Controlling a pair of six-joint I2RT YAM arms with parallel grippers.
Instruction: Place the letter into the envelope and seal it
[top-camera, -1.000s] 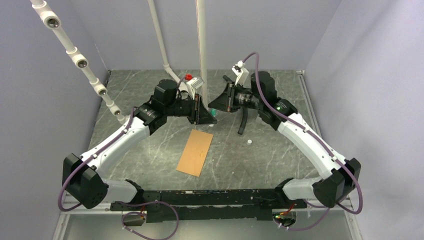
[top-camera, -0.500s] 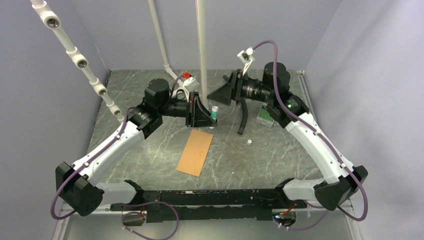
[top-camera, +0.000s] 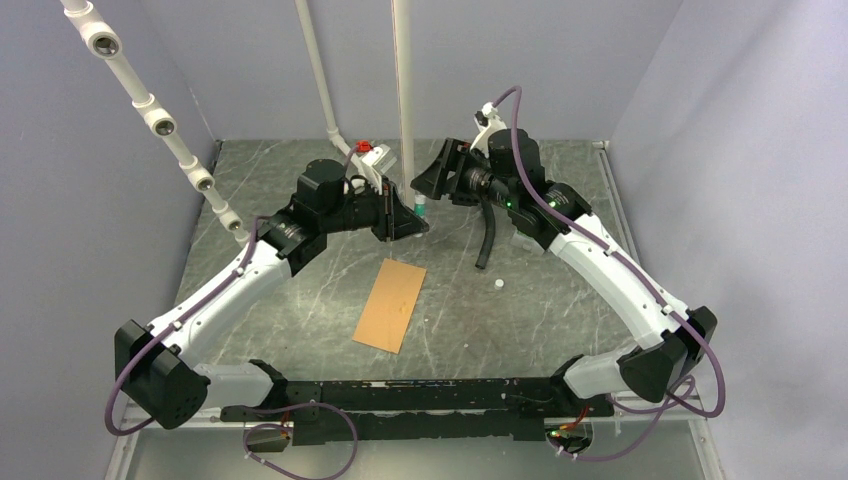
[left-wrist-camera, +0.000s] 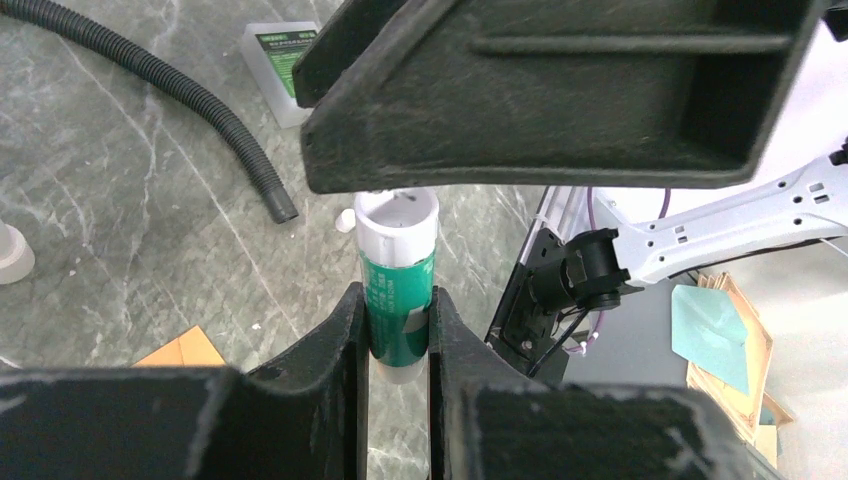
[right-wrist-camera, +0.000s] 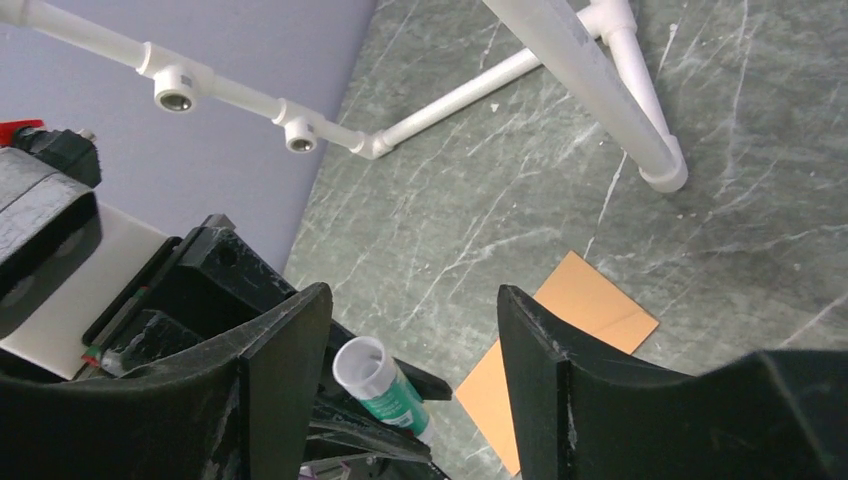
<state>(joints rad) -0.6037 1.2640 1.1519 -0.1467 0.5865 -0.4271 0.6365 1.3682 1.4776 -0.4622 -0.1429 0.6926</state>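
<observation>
The orange-brown envelope (top-camera: 390, 305) lies flat on the table in front of both grippers; a corner of the envelope (right-wrist-camera: 560, 340) shows in the right wrist view. The letter is out of view. My left gripper (left-wrist-camera: 398, 335) is shut on a green and white glue stick (left-wrist-camera: 398, 285), which has no cap and points its open end up. In the top view the left gripper (top-camera: 418, 215) holds the glue stick (top-camera: 421, 208) above the table behind the envelope. My right gripper (right-wrist-camera: 415, 300) is open, its jaws wide apart just above the glue stick (right-wrist-camera: 385, 390) and not touching it.
A black corrugated hose (top-camera: 487, 240) and a small white cap (top-camera: 498, 284) lie right of the envelope. A white box with a green label (left-wrist-camera: 275, 55) sits by the hose. White pipe posts (top-camera: 403, 90) stand behind the grippers, and grey walls close in the table.
The right gripper has opened. It drew back from the glue stick, then came in close over it again. The left arm shifted slightly with the glue stick still held.
</observation>
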